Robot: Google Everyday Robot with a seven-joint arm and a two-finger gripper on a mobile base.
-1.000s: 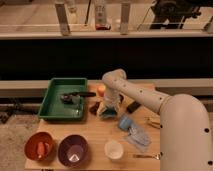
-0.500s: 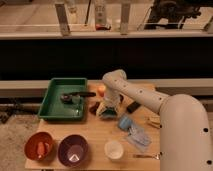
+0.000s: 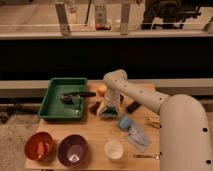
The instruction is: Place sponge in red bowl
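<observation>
The red bowl (image 3: 40,148) stands at the table's front left corner with a small orange item inside it. My gripper (image 3: 106,109) points down at the middle of the table, just right of the green tray (image 3: 51,106). A pale yellow and teal thing that looks like the sponge (image 3: 107,113) sits right under the gripper. I cannot tell whether the gripper touches it. The gripper is well to the right of the red bowl and farther back.
A purple bowl (image 3: 73,149) stands next to the red bowl, and a white cup (image 3: 114,149) to its right. The tray holds a dark-handled tool (image 3: 75,95). An orange fruit (image 3: 102,90), a black item (image 3: 133,106), blue wrappers (image 3: 131,128) and a utensil (image 3: 147,156) lie around the arm.
</observation>
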